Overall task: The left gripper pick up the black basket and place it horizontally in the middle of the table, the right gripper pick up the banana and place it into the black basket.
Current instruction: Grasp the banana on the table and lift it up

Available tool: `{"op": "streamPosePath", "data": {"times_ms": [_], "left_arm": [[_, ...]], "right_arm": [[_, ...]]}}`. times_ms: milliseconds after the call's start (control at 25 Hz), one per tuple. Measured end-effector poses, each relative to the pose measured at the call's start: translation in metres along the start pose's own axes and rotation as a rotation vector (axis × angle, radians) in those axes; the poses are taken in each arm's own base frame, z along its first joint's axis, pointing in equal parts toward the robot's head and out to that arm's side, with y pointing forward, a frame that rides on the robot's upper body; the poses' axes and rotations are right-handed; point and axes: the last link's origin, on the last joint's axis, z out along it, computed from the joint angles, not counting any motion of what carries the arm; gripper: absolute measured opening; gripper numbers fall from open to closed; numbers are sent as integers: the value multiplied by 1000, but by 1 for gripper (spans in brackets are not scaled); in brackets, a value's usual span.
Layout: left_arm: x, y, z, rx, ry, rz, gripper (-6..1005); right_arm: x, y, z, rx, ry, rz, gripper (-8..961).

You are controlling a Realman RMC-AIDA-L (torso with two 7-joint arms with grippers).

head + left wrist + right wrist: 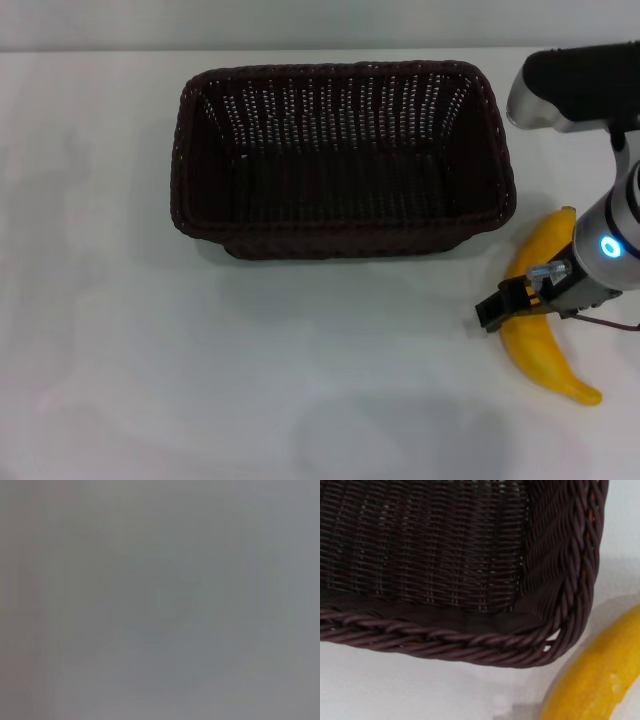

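Note:
The black basket (345, 225) stands empty and lengthwise across the middle of the white table (150, 380). The banana (550, 352) lies on the table just right of the basket's near right corner. My right gripper (515, 300), on the blue-lit arm, sits across the banana's middle, low at the table. The right wrist view shows the basket's corner (470, 642) close up, with the banana (592, 680) beside it. The left gripper is out of view, and the left wrist view shows only blank grey.
The right arm's silver-and-black upper link (575, 90) hangs over the table's far right, beside the basket's right end. White tabletop lies to the left of and in front of the basket.

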Motion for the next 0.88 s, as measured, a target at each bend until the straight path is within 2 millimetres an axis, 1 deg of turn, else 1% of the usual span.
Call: {"op": "streamPosePath", "data": {"times_ms": [280,560,760,880], "left_arm": [[-2,0,-1,0,-4,-3,725],[-4,2,-1,-8,-14,-1,727],[-5,6,1,-19,-22,1,729],[-5,7,2,-21,-23,1,730]], "right_arm": [[1,0,5,2,10,-2,826],[-1,1,15,-14,5,-6,825],[0,-2,24,-6,24,-1,825],[0,-2,26,-4,26,-6,825]]}}
